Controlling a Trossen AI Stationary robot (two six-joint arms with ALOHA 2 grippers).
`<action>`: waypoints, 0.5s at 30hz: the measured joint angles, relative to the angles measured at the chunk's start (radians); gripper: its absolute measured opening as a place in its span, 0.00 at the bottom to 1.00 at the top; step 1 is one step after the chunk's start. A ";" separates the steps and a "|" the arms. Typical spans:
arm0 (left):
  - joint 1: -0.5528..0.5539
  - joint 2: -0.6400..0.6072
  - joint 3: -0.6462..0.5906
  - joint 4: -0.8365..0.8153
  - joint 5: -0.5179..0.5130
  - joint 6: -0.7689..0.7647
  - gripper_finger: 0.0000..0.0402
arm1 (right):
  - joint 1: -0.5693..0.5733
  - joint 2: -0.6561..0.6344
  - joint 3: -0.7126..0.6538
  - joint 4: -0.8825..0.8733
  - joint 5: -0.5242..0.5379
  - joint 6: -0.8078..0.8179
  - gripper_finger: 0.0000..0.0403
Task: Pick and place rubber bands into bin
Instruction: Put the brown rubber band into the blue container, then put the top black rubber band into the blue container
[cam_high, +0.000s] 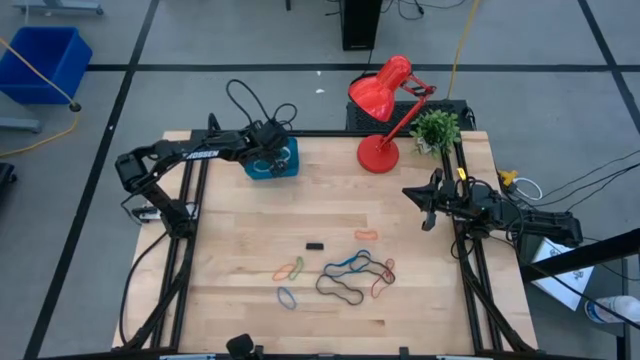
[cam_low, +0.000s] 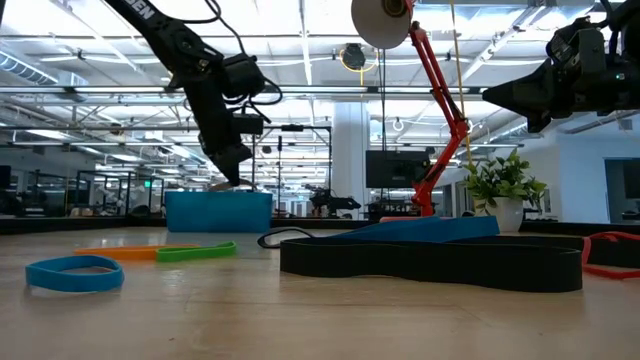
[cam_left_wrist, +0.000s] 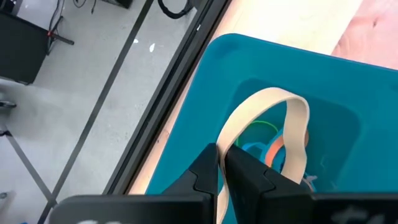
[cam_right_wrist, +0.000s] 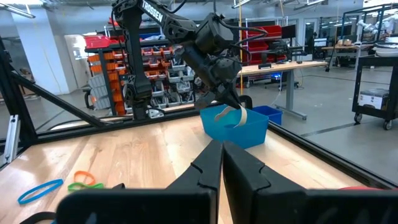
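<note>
Over the far left corner of the worktop (cam_high: 420, 300), seen from above, the left hand (cam_high: 268, 150) hangs above the teal bin (cam_high: 285, 160); the right hand (cam_high: 428, 205) waits near the right edge, and loose rubber bands (cam_high: 345, 278) lie scattered at the middle front. At table height, the left hand (cam_low: 232, 168) dips toward the bin (cam_low: 218, 211). In the left wrist view, closed fingers (cam_left_wrist: 249, 177) pinch a tan band (cam_left_wrist: 292, 124) looping inside the bin (cam_left_wrist: 205, 112), above coloured bands. In the right wrist view, the right hand's fingers (cam_right_wrist: 211, 163) meet, holding nothing.
</note>
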 joint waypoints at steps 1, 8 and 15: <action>0.000 0.000 0.000 0.000 0.000 0.000 0.09 | 0.000 0.000 0.000 0.000 0.000 0.000 0.02; 0.000 0.000 0.000 -0.004 0.001 -0.001 0.19 | 0.000 0.000 0.000 0.000 -0.001 0.000 0.02; 0.000 -0.004 0.000 -0.005 0.000 0.001 0.35 | 0.000 0.000 0.000 0.000 -0.002 0.000 0.02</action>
